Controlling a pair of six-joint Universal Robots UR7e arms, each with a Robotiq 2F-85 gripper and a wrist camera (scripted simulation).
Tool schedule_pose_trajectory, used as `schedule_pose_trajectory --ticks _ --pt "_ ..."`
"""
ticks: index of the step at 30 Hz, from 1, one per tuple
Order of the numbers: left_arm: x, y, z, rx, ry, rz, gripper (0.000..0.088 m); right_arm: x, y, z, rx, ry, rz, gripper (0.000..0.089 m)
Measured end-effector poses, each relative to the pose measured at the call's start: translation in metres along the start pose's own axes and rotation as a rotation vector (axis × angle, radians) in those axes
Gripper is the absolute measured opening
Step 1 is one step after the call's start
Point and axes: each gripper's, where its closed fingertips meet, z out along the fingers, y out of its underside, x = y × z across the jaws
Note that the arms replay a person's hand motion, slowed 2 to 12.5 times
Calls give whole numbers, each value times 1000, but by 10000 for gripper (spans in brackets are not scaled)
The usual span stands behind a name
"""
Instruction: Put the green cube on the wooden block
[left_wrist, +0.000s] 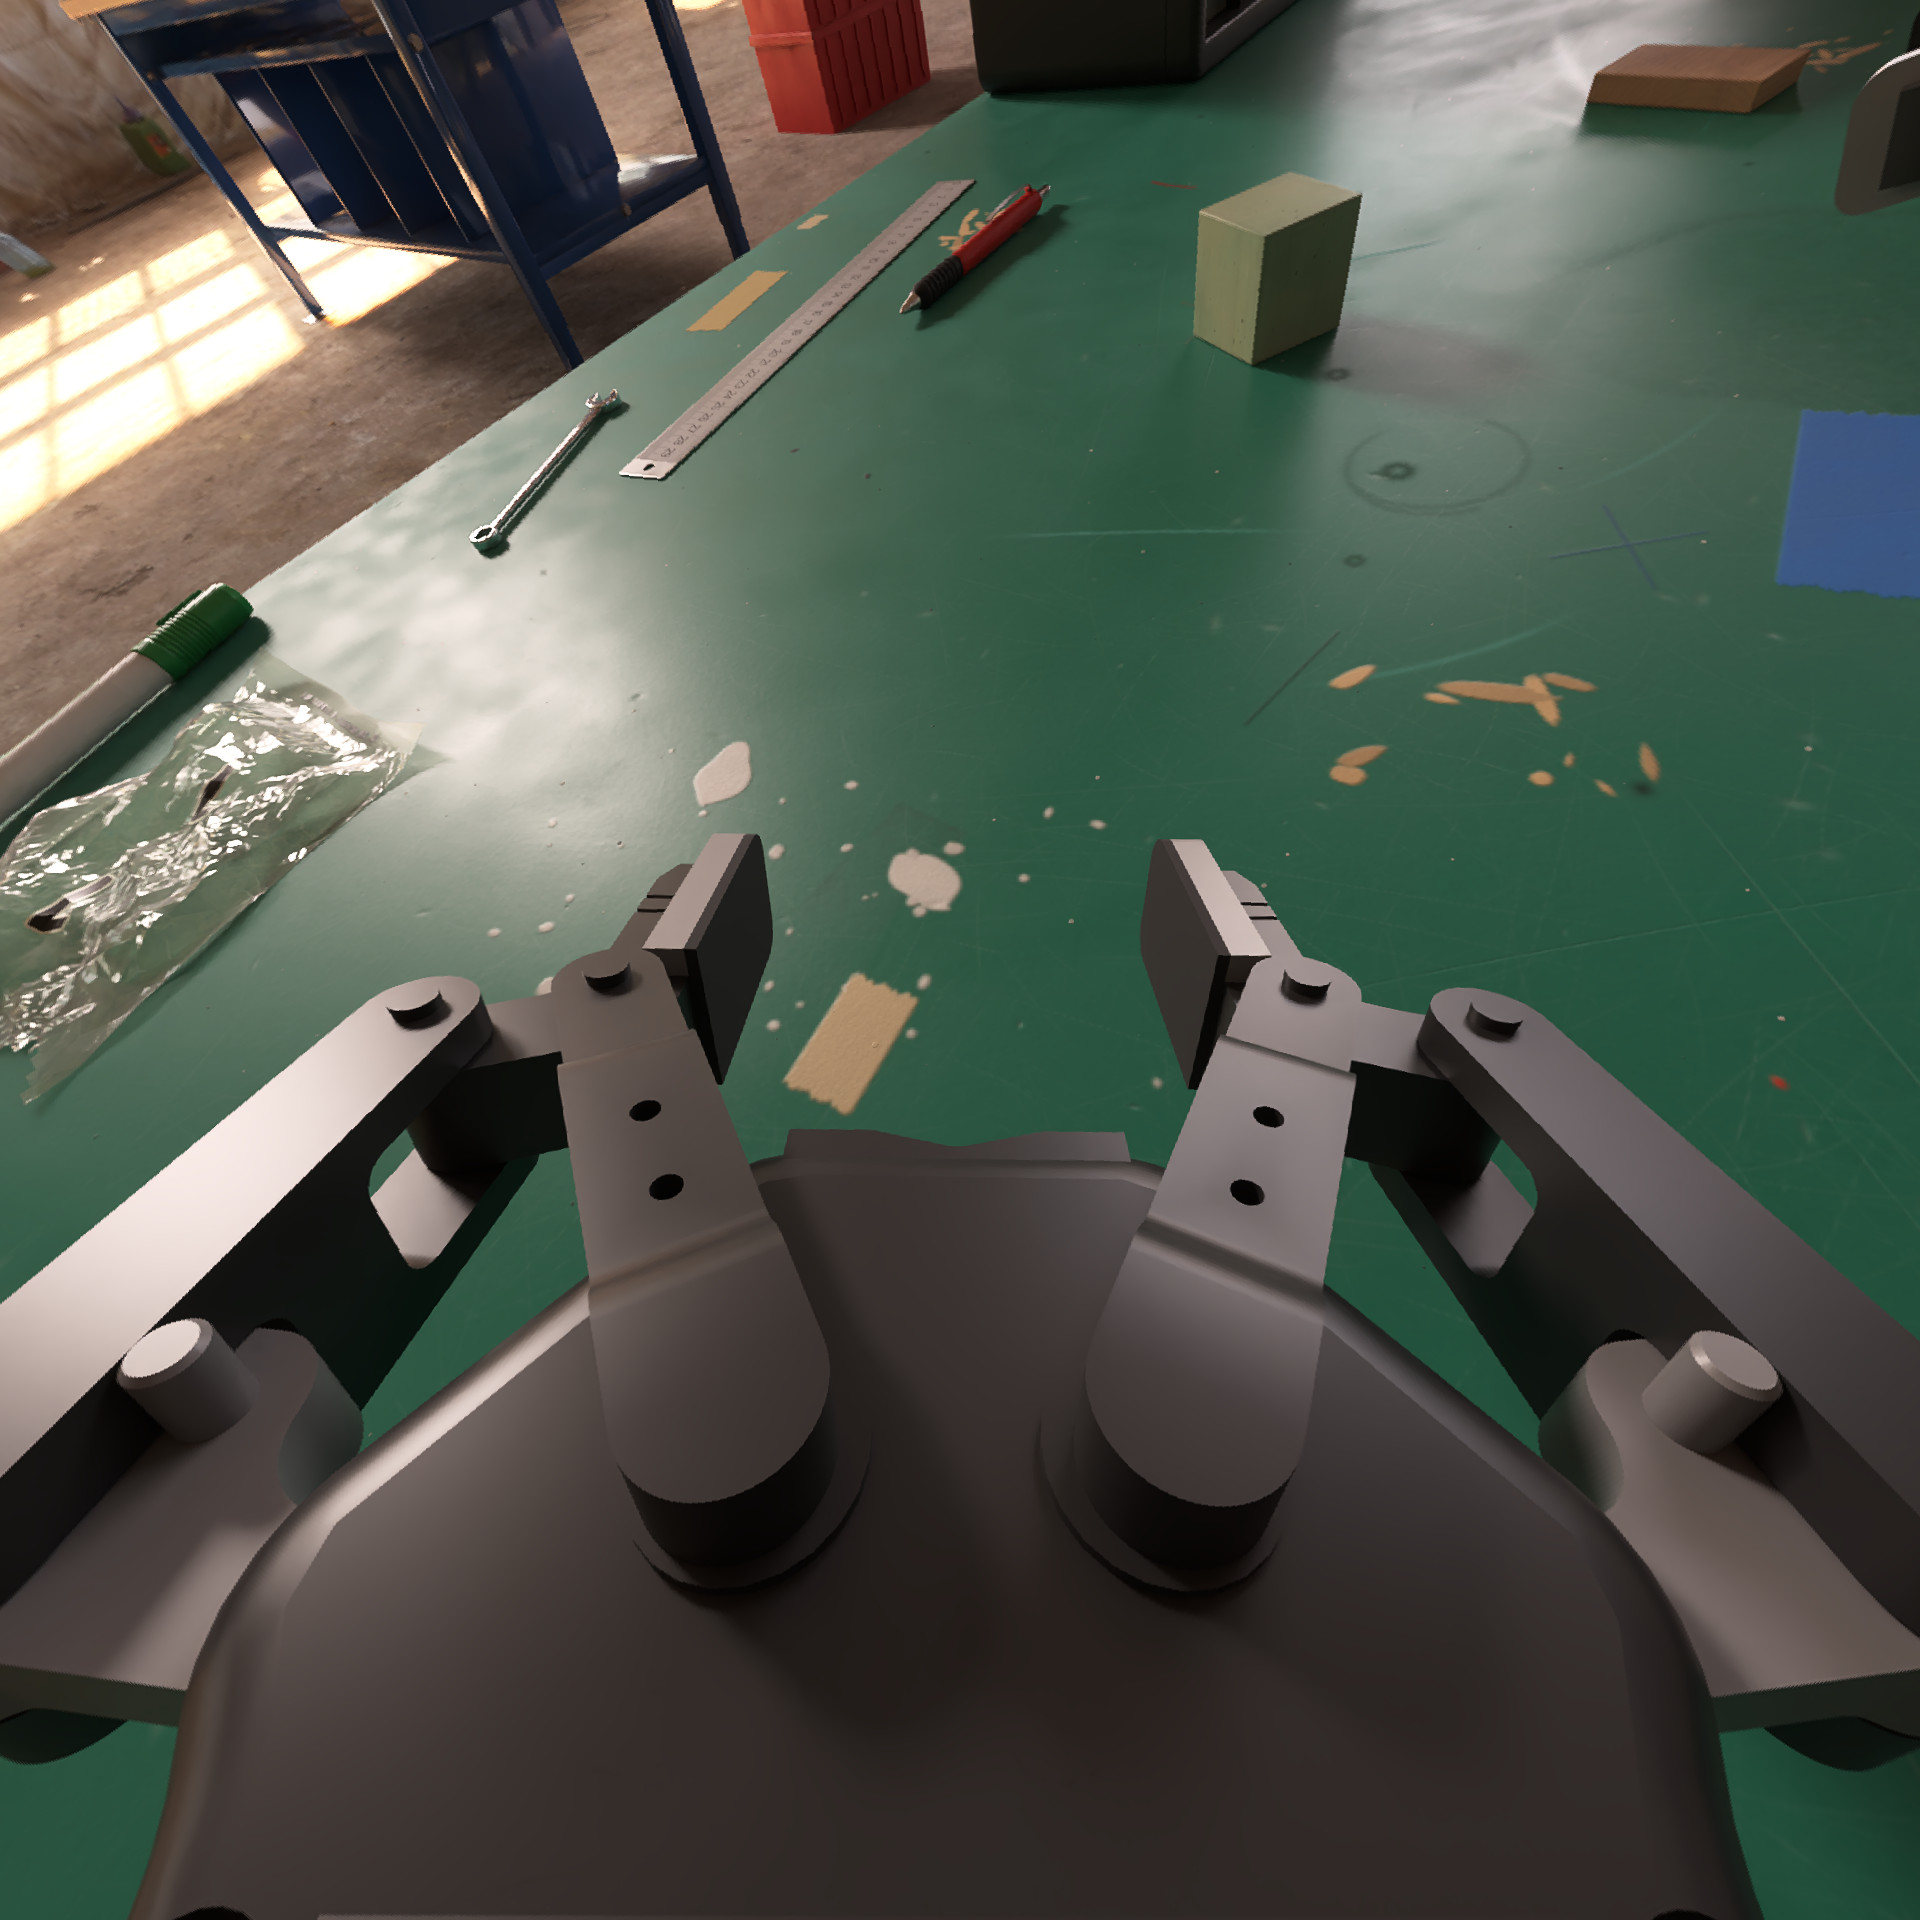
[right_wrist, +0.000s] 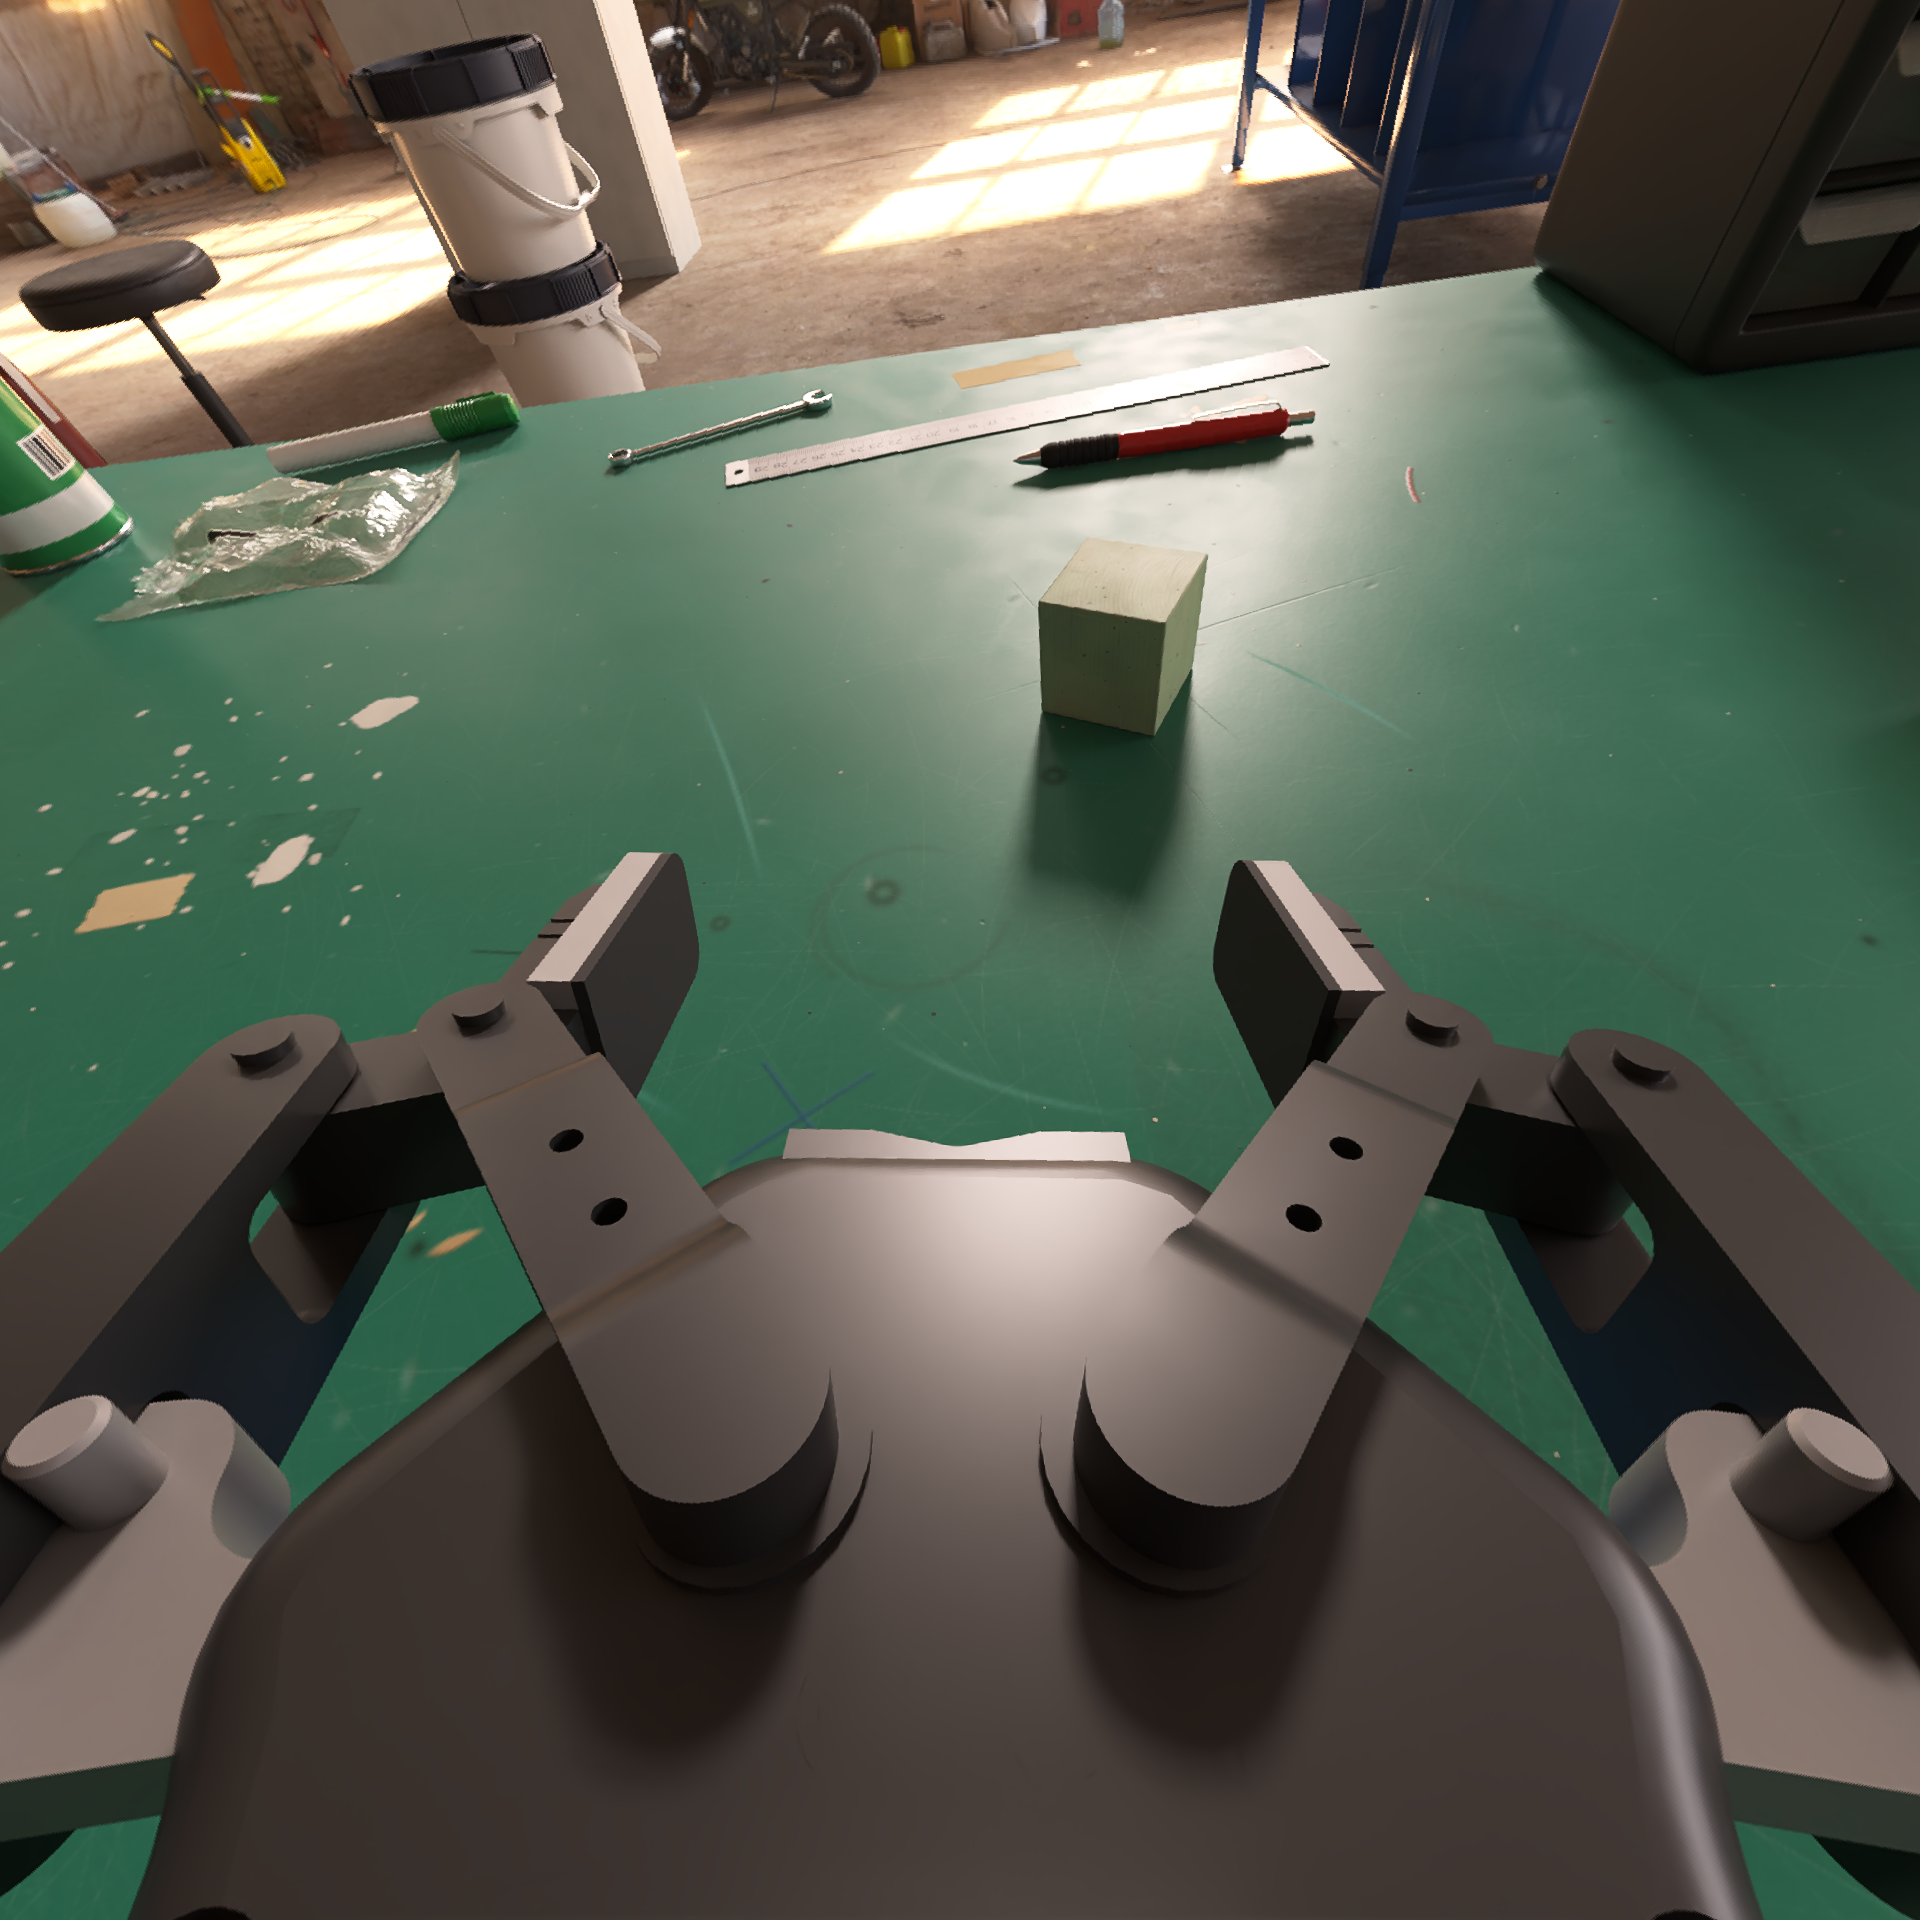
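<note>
Grey metal fills the lower half of both wrist views, where each pincer sits above a green table (left_wrist: 1039, 644). Nearest in the left wrist view, the left pincer (left_wrist: 956, 935) has its jaws spread wide with nothing between them; under the gap lie a strip of tan tape (left_wrist: 850, 1041) and white paint spots. Off to its left lies a crumpled clear plastic bag (left_wrist: 156, 862), with a green-capped marker (left_wrist: 135, 665) beyond it. Farther on are a small wrench (left_wrist: 545, 470), a steel ruler (left_wrist: 800, 327) and a red pen (left_wrist: 977, 247) near the table's edge. The green cube (left_wrist: 1273, 265), pale in colour, stands on the table to the right of the pen, well apart from the pincer. The wooden block (left_wrist: 1688, 78) lies flat far beyond the cube, toward the top right corner.

In the right wrist view, the right pincer (right_wrist: 956, 951) is likewise wide open and empty. The cube (right_wrist: 1120, 636) stands ahead of it and slightly right, untouched, with the pen (right_wrist: 1164, 436), ruler (right_wrist: 1023, 416) and wrench (right_wrist: 719, 424) lined up behind it.
</note>
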Motion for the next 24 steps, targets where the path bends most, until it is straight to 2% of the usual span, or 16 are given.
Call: schedule_pose_trajectory --ticks 11,24 --pt "0 0 -1 3 1 2 636 -3 -1 -6 23 -10 0 854" --pt "0 0 -1 3 9 -2 635 -5 -4 -23 56 -7 -14 854"
